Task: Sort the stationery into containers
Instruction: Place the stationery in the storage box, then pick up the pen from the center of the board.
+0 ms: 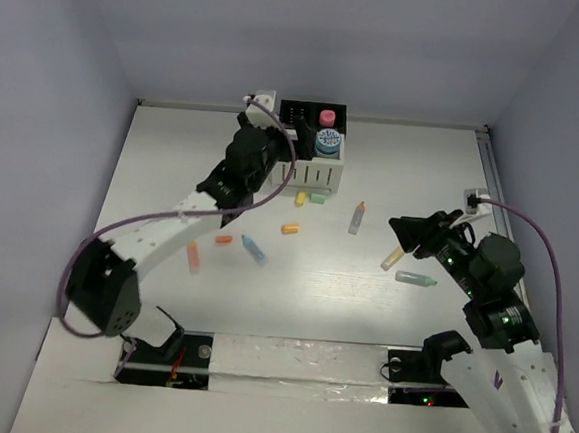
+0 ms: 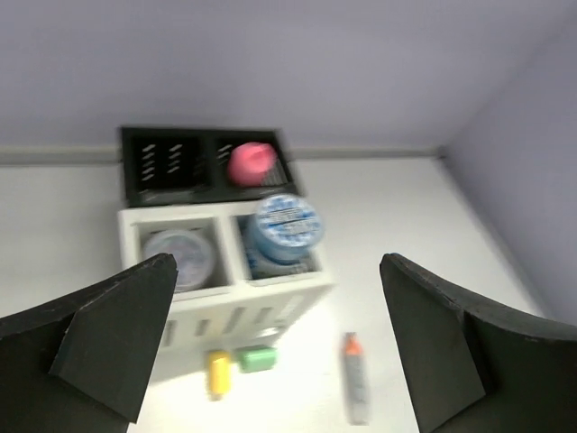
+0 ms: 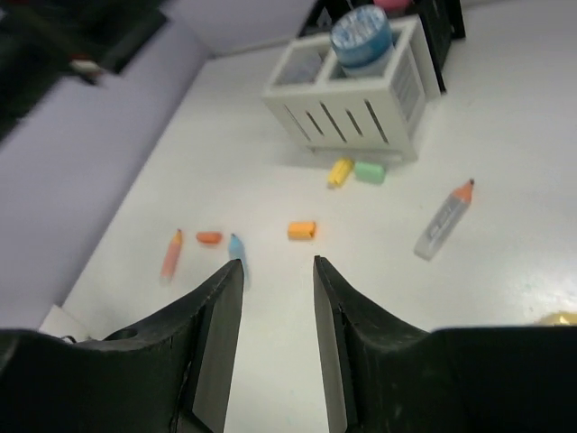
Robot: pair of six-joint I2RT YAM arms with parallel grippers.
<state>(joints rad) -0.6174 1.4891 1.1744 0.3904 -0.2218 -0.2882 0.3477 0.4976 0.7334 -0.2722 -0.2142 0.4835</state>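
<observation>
The organiser (image 1: 291,173) stands at the back, with a blue-white roll (image 1: 326,141) in a white bin and a pink piece (image 1: 327,118) in a black bin. My left gripper (image 1: 275,125) hovers at its left side, open wide and empty (image 2: 278,266); below it lie a yellow stub (image 2: 219,372), a green stub (image 2: 258,359) and a grey marker (image 2: 355,388). My right gripper (image 1: 401,228) hangs above the table on the right, its fingers a narrow gap apart with nothing between them (image 3: 278,263). A yellow marker (image 1: 394,257) lies just beside it.
Loose on the table: an orange stub (image 1: 291,229), a blue pen (image 1: 254,249), a small orange piece (image 1: 223,239), a pink-orange pen (image 1: 193,257), and a clear tube (image 1: 417,280) with a green end by the right arm. Walls close in on three sides.
</observation>
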